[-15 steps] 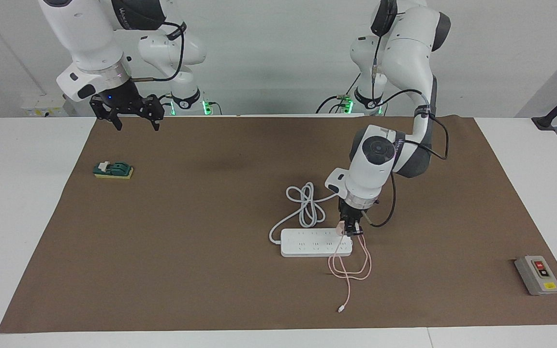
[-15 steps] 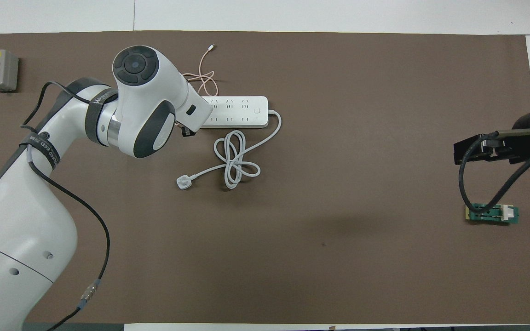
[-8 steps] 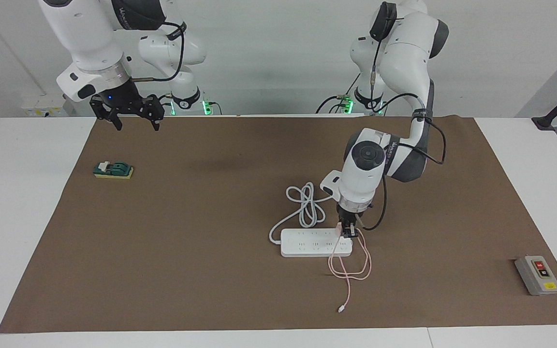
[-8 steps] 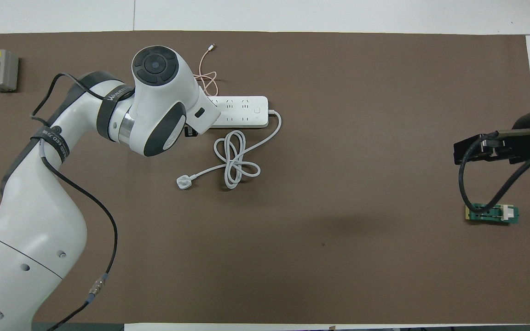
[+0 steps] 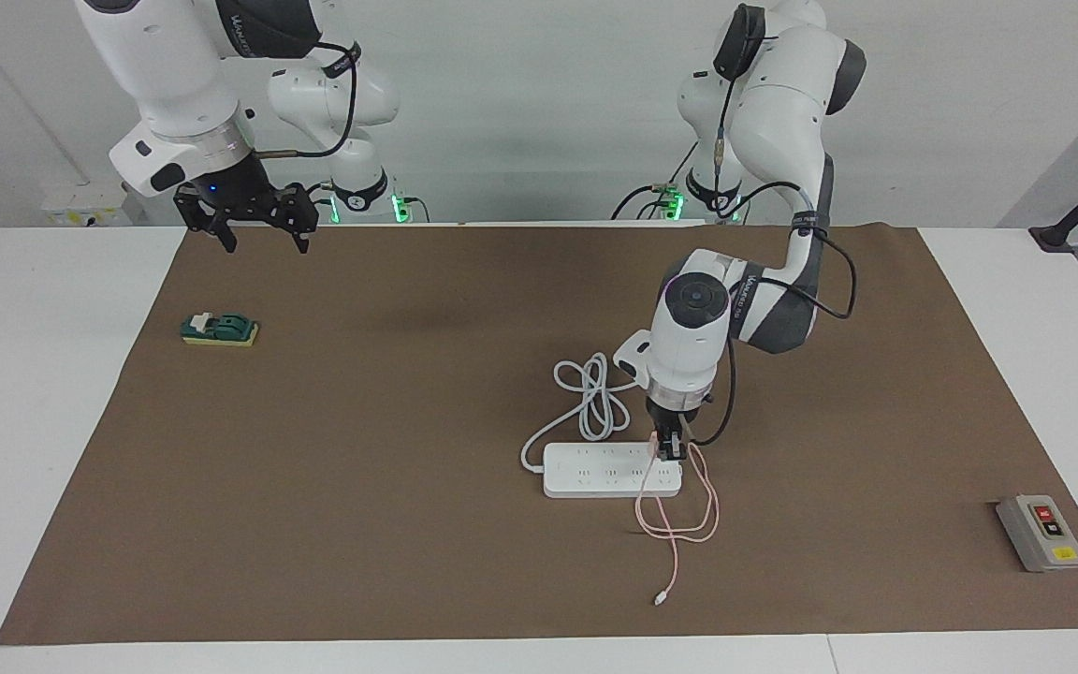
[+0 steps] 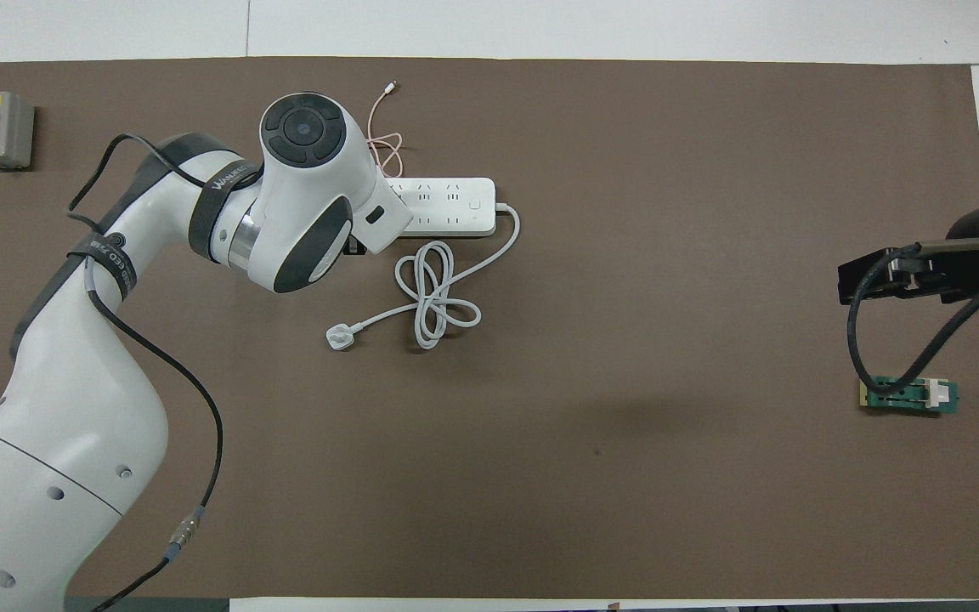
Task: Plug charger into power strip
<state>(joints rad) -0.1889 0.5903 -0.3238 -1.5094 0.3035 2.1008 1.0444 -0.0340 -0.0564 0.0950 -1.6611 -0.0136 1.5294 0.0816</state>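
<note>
Charger (image 5: 659,446) sits low on the power strip (image 5: 595,470), at its left-arm end. Left gripper (image 5: 671,452), clamped on it, has swung from tilted to upright over a second: prongs lining up, seating likely next. Right gripper (image 5: 258,232) waits open by the worktop's edge.

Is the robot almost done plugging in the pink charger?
Nearly. Already done: the left gripper is shut on the charger and has it right at the power strip, at the end toward the left arm. In hand: lining it up with a socket; I cannot tell if it is pushed in. Left: pressing it home and letting go. Its pink cable trails loose on the mat. The right gripper waits open.
</note>
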